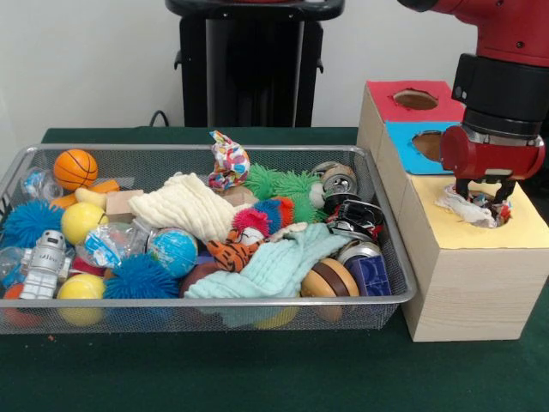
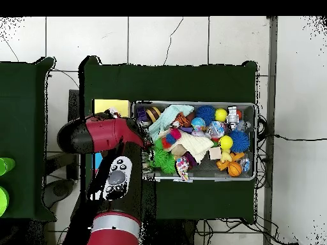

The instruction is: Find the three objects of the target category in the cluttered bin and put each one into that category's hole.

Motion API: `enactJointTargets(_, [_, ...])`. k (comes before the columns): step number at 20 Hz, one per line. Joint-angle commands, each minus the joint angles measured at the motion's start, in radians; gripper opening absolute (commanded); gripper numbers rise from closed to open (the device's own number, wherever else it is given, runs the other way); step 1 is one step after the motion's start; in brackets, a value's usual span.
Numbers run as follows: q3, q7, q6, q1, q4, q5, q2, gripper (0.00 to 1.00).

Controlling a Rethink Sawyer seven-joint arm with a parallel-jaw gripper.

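Over the yellow-topped box at the right of the front view, the gripper [image 1: 483, 190] hangs directly above the hole [image 1: 477, 212], where 1 printed rag [image 1: 467, 206] lies bunched at the opening, white with small red and blue patches. The fingers [image 1: 502, 190] point down at the rag, their tips lost against the fabric, but they are apart, not clamped on the cloth. The red and black arm [image 1: 506, 51] comes down from the upper right corner. Behind the yellow face sit the blue-topped hole [image 1: 428, 144] and, further back, the red-topped hole [image 1: 415, 99]. To the left, just beside the box, the wire mesh bin [image 1: 257, 302] is crowded. A 2nd printed rag [image 1: 228, 163] stands upright near the bin's far rim, next to a green fuzzy toy [image 1: 283, 183]. The plain cream cloth [image 1: 180, 206] lies in the middle, and the mint-green cloth [image 1: 274, 266] spreads toward the near rim. An orange basketball [image 1: 75, 168] sits at the far left. In the overhead view the arm [image 2: 105, 137] covers the boxes, leaving only a strip of yellow top [image 2: 110, 106] showing beside the bin [image 2: 255, 137].
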Motion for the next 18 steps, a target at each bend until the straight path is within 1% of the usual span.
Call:
enactJointTargets(1, [0.080, 0.184, 0.022, -0.057, 0.081, 0.054, -0.057, 1.00])
enactJointTargets(3, [0.085, 0.196, 0.007, -0.060, 0.078, 0.066, -0.062, 1.00])
enactJointTargets(4, [0.080, 0.191, 0.035, -0.060, 0.064, 0.070, -0.068, 1.00])
enactJointTargets(5, [0.080, 0.183, 0.049, -0.063, 0.065, 0.072, -0.086, 1.00])
enactJointTargets(10, [0.065, 0.155, 0.191, -0.078, 0.063, 0.098, -0.227, 1.00])
enactJointTargets(12, [0.073, 0.133, 0.242, -0.090, 0.062, 0.102, -0.256, 1.00])
enactJointTargets(15, [0.092, 0.106, 0.264, -0.113, 0.063, 0.097, -0.274, 1.00])
enactJointTargets(17, [0.112, 0.074, 0.265, -0.139, 0.072, 0.089, -0.284, 1.00])
enactJointTargets(18, [0.122, 0.040, 0.273, -0.158, 0.082, 0.078, -0.294, 1.00])
